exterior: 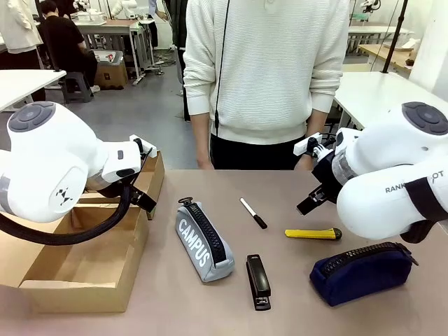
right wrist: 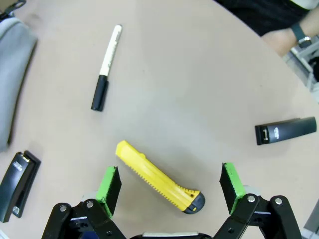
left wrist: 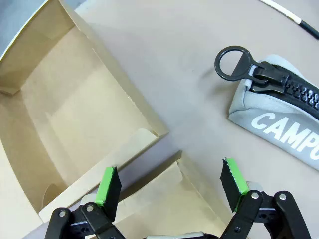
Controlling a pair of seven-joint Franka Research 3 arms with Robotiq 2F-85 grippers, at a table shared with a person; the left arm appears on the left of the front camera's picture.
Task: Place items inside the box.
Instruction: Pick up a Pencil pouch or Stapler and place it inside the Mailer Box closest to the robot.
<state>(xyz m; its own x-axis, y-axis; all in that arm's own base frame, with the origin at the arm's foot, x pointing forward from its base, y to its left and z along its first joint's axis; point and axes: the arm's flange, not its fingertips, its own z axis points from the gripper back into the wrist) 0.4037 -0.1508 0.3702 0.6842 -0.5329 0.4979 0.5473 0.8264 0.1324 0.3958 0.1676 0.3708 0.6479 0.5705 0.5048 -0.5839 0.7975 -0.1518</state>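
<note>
Setting: robotics laboratory or workshop hall. Evidence recorded: a brown table flanked by two white robot arms, the left arm and the right arm; white work tables ranged beyond it; a grey hard floor; a seated person on a stool at a farther table; a cardboard carton set on the floor beside that table; a black stand pole at the far right.

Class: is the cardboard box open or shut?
Open. The cardboard box has its flaps standing apart, and the left wrist view looks straight down onto its bare inner floor.
</note>
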